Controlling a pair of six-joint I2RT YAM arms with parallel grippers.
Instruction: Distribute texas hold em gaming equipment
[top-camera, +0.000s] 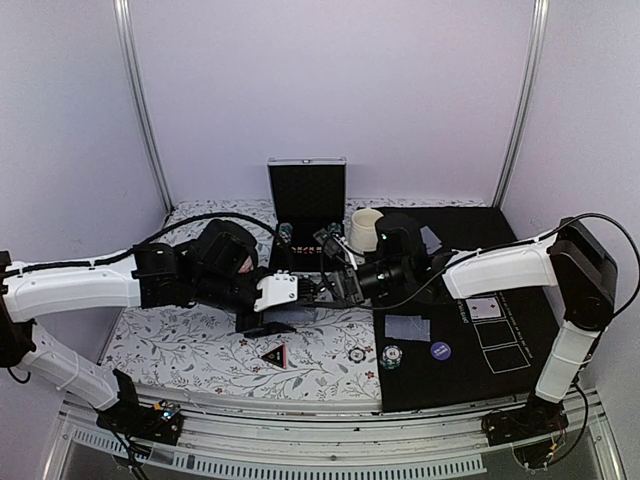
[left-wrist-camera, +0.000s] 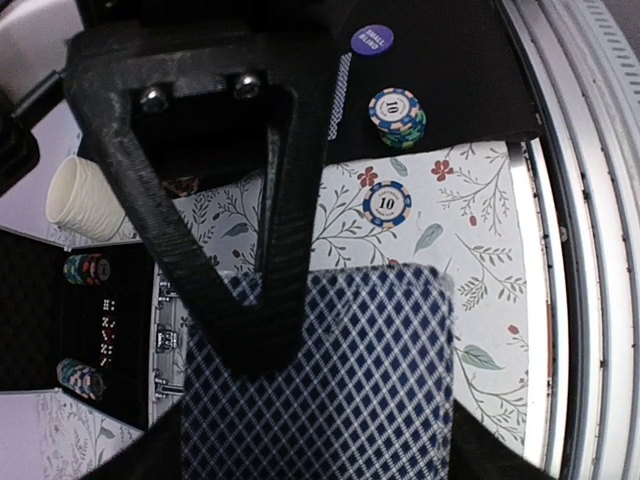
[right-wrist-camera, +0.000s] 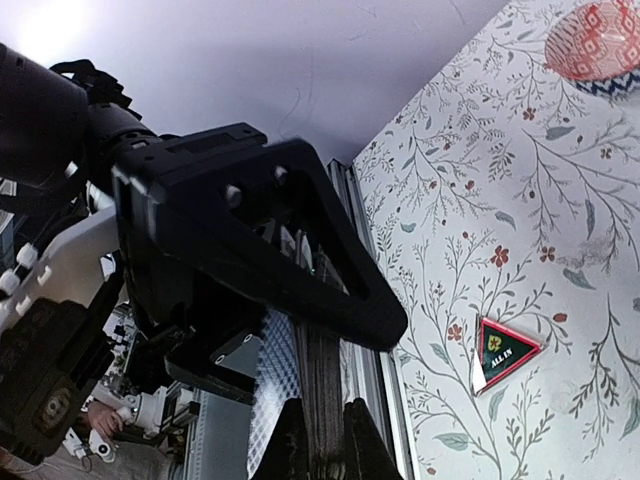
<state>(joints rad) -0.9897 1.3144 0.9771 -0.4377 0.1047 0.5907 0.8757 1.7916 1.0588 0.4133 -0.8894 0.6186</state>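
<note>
A deck of playing cards with blue diamond-pattern backs (left-wrist-camera: 360, 380) hangs above the table centre, held from both sides. My left gripper (top-camera: 298, 291) is shut on its side edges, its own jaws dark at the bottom corners of the left wrist view (left-wrist-camera: 320, 455). My right gripper (top-camera: 336, 287) is shut on the deck's end (right-wrist-camera: 325, 440), one finger (left-wrist-camera: 250, 250) lying across the top card. A chip stack (top-camera: 390, 355), a single chip (top-camera: 357, 354), the dark blue disc (top-camera: 440, 350) and the black red-edged triangle marker (top-camera: 272, 354) lie in front.
An open black case (top-camera: 306, 192) holding more chips (left-wrist-camera: 84, 268) stands at the back, next to the cream cup (top-camera: 364, 228). A black mat (top-camera: 520, 330) on the right carries a face-down card (top-camera: 407, 327) and a face-up card (top-camera: 486, 307). The pink dish (right-wrist-camera: 600, 38) sits under my left arm.
</note>
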